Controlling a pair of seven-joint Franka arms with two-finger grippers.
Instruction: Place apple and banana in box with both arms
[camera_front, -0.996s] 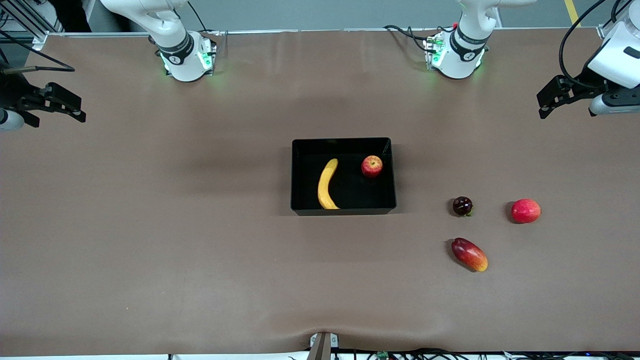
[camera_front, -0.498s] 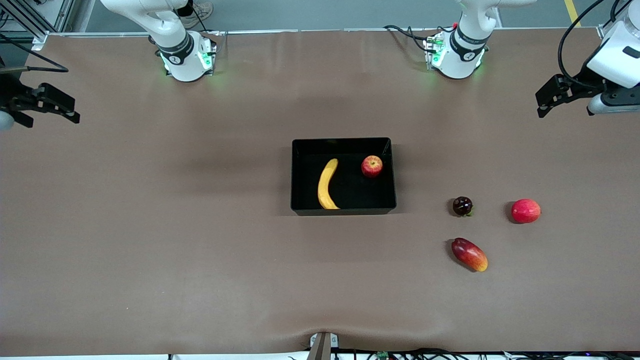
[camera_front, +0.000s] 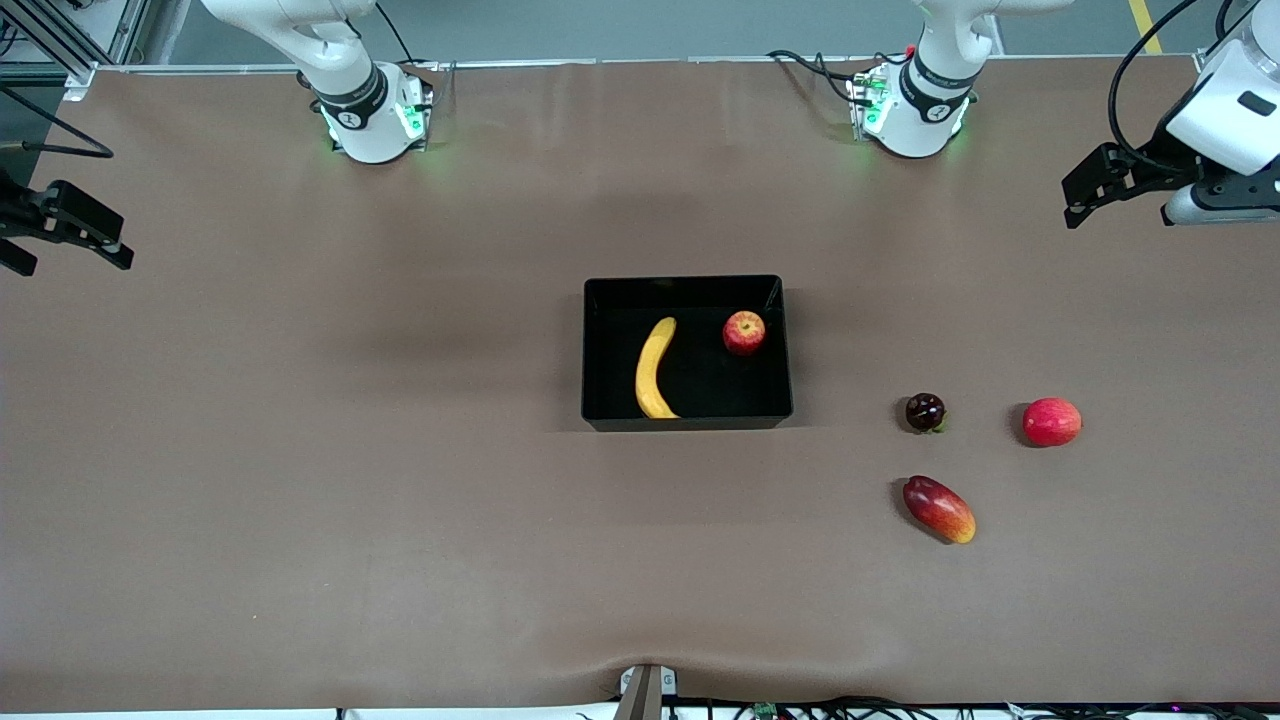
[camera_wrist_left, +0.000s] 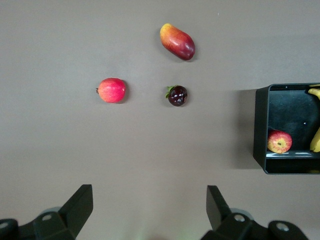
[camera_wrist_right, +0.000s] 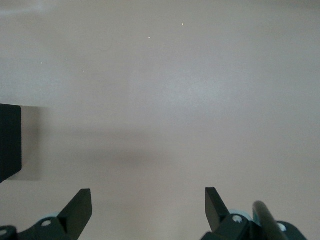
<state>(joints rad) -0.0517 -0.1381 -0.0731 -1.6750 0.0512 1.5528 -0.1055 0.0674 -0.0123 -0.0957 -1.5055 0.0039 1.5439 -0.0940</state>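
L gripper (camera_front: 1085, 195), upper right of the front frame, up in the air over bare table (camera_front: 300, 500) near the L arm's end; fingers spread wide, nothing between them. In the L wrist view the two fingertips (camera_wrist_left: 80, 202) frame only tabletop. R gripper (camera_front: 75, 225), upper left edge of the frame, over the R arm's end of the table; also wide and empty, with just a corner of the box in the R wrist view.

Task things: box (camera_front: 688, 423) at frame centre. Banana (camera_front: 653, 368) lies in it, on the R-arm side; apple (camera_front: 744, 332) in it too, by the wall toward the L arm, apart from the banana.

Step, my read: both placements look done, arms parked out wide. Next move prob. none beyond homing.

Room: lots of open table round the box. Only clutter sits lower right of the frame: dark plum-like fruit (camera_front: 925, 411), pinkish-red round fruit (camera_front: 1051, 421), mango-like fruit (camera_front: 939, 509), all well apart from the box and from both grippers.
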